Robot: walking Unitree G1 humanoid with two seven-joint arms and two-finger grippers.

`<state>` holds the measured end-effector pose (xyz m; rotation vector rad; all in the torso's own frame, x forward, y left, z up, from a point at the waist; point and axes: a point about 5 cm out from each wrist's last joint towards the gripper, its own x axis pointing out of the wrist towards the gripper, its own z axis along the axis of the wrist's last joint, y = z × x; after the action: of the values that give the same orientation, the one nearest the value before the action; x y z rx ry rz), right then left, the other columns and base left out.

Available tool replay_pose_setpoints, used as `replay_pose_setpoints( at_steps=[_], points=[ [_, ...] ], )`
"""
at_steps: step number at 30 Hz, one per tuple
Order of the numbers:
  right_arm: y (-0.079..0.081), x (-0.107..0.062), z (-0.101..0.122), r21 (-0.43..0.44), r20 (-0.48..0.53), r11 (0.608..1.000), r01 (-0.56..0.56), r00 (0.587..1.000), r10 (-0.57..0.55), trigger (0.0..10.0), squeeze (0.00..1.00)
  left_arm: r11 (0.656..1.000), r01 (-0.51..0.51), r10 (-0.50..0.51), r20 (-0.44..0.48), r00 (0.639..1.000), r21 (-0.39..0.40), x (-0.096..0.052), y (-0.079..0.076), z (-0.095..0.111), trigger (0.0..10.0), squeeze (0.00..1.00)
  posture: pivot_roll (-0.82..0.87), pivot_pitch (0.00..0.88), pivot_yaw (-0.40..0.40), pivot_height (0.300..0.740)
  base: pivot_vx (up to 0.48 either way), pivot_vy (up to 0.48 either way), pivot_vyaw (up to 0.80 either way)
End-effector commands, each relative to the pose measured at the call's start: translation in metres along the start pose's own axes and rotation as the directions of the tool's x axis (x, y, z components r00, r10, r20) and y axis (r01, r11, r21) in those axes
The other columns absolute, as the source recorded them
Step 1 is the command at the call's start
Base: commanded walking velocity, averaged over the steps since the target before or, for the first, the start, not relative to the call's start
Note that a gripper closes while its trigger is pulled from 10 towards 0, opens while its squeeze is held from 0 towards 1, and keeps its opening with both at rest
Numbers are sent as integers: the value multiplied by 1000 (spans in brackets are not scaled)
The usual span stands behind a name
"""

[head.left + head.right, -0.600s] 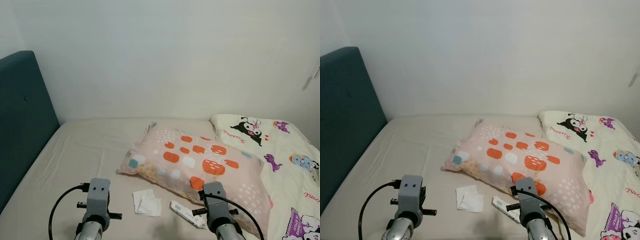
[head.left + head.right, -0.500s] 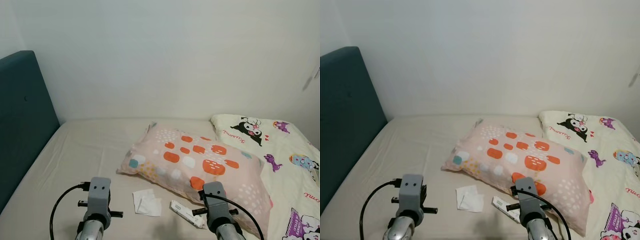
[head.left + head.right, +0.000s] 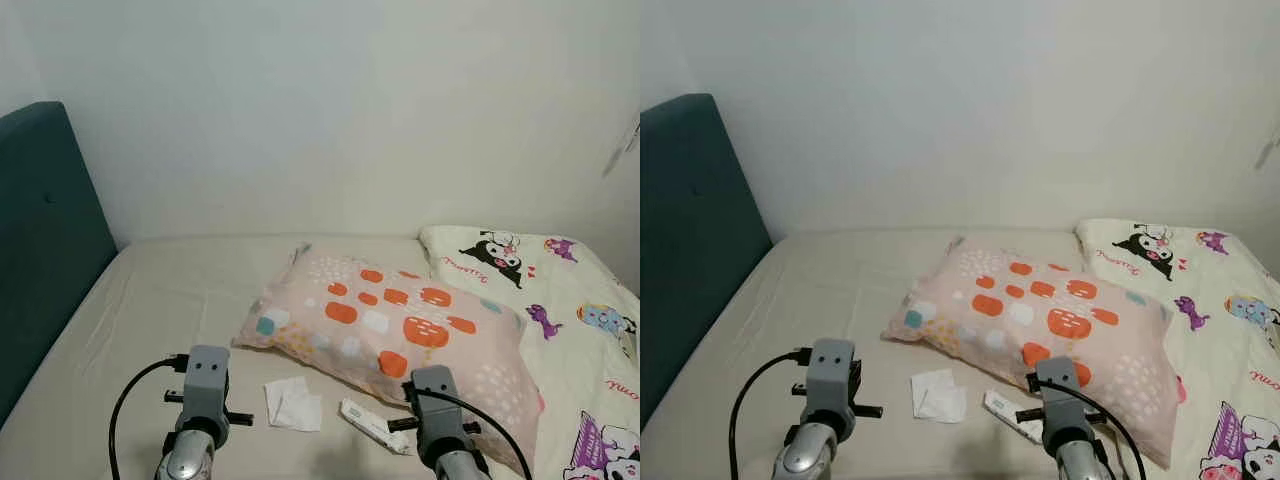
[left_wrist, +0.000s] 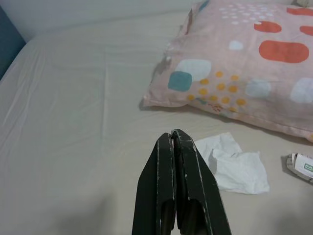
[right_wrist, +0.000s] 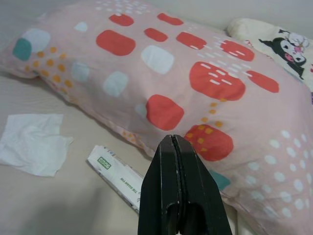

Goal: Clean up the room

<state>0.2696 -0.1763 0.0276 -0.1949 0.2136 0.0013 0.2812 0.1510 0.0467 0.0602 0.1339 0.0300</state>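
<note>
A crumpled white tissue (image 3: 293,404) lies on the beige bed sheet (image 3: 170,300) in front of a pink pillow (image 3: 390,330) with orange and white patches. Beside the tissue rests a flattened white wrapper (image 3: 372,426) with green print, just in front of the pillow's front edge. My left gripper (image 4: 177,139) is shut and hovers just short of the tissue (image 4: 234,163). My right gripper (image 5: 172,143) is shut too, with nothing in it, poised over the wrapper (image 5: 117,176) and the pillow's edge (image 5: 195,93). Both wrists (image 3: 205,385) rise from the bottom of the head views.
A teal headboard (image 3: 40,250) bounds the bed on the left. A cream cartoon-print quilt (image 3: 560,300) covers the right side. A white wall (image 3: 320,110) stands behind. Bare sheet stretches left of the pillow.
The head camera shifted slightly; the left wrist has edged rightward, closer to the tissue. Tissue, wrapper and pillow lie as before.
</note>
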Motion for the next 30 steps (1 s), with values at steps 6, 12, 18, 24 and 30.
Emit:
replay_pose_setpoints(
  at_steps=[6, 12, 18, 24, 30],
  points=[
    [-1, -1, 1, 9, 2, 1000, 7, 1000, -7, 10000, 0, 1000, 1, -1, -16, 1000, 1, -4, 0, -4, 10000, 0, 3, 73, -40, 695, 0, 0, 0],
    [-2, 0, 0, 17, -2, 1000, 16, 1000, -16, 10000, 0, 1000, 3, -3, -20, 1000, 7, -4, 1, -4, 10000, 0, 11, 78, -33, 695, 0, 0, 0],
    [-2, 0, -1, 34, -9, 999, 26, 1000, -25, 10000, 0, 1000, 14, -14, -20, 1000, 19, -4, 2, -2, 10000, 0, 14, 81, -27, 695, 0, 0, 0],
    [-3, -2, -2, 58, -13, 998, 36, 999, -35, 10000, 0, 999, 19, -19, -24, 1000, 27, -4, 3, -2, 10000, 0, 15, 84, -21, 680, 0, 0, 0],
    [-3, -1, -2, 56, -15, 998, 37, 999, -36, 10000, 0, 999, 20, -19, -26, 999, 27, -4, 3, -2, 10000, 0, 15, 84, -22, 665, 0, 0, 0]
  ],
)
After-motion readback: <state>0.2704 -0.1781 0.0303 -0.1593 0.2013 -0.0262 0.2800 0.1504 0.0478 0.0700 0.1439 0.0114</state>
